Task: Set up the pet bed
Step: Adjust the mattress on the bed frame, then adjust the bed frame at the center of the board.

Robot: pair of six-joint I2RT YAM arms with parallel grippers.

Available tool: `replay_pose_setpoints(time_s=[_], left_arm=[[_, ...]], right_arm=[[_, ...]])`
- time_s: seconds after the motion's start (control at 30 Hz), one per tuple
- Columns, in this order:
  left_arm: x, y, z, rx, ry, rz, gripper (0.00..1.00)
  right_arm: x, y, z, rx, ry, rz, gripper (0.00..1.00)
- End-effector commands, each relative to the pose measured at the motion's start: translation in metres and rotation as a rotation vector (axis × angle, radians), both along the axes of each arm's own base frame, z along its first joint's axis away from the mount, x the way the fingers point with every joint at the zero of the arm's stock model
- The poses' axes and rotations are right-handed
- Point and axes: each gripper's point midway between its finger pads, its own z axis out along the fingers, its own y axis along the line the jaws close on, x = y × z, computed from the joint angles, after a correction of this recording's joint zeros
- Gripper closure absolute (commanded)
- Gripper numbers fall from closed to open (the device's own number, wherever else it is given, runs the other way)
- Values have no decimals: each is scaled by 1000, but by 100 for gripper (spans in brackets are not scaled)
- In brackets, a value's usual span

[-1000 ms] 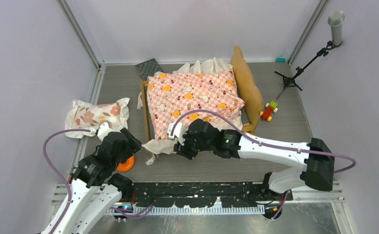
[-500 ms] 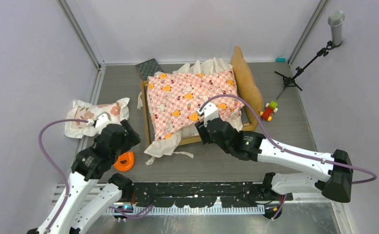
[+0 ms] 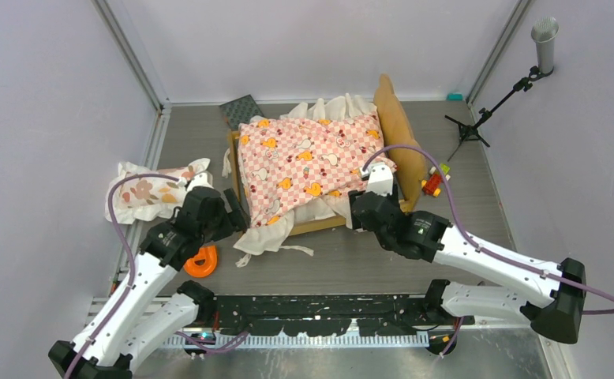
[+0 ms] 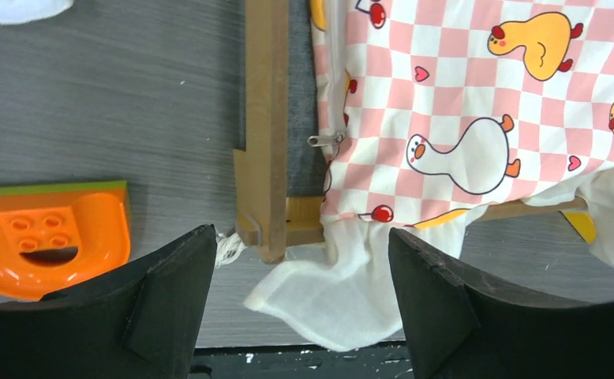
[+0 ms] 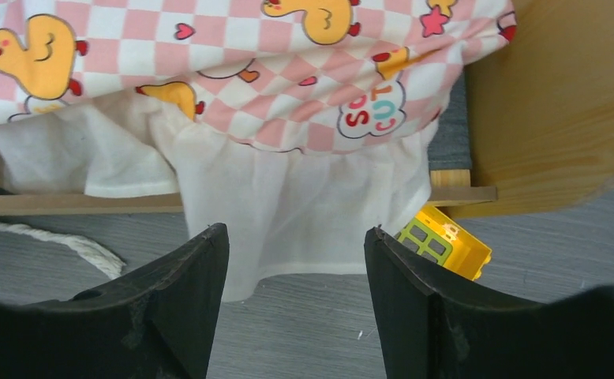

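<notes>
Left jaws wide and empty over a corner of the pet bed (image 4: 266,118), right jaws wide and empty by the checkered sheet (image 5: 248,110) ruffle beside the headboard (image 5: 556,103)

The left arm (image 3: 142,276) rises from its base at the near edge of the table and reaches forward and inward, its wrist bent down toward the near left corner of the bed (image 3: 394,118). The left jaws stand wide apart just above and in front of that corner; both dark fingers (image 4: 170,292) are clear of it and grip nothing. The right arm (image 3: 485,257) stretches low from its base on the right, its forearm slanting leftward to the bed's near side at the headboard end. The right jaws also stand wide apart, facing that near side, with their fingers (image 5: 181,292) free and holding nothing.
</notes>
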Motion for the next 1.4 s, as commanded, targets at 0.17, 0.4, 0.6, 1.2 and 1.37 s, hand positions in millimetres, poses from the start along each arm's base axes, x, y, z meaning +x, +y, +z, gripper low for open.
replay_pose_setpoints(time_s=[0.17,0.4,0.6,1.2,1.37], left_arm=[[24,-2,-10,100,-13,-12,18],[26,19,-17,188,-8,67,18],[30,8,-17,169,6,23,20],[44,12,2,232,-34,16,13],[40,14,4,228,-36,14,12]], right_arm=[[16,-49,38,71,-61,-193,32],[33,-76,83,5,-87,-227,31],[33,-62,72,56,25,-120,31],[14,-133,86,-89,-77,-315,32],[43,-129,70,-52,-8,-289,31]])
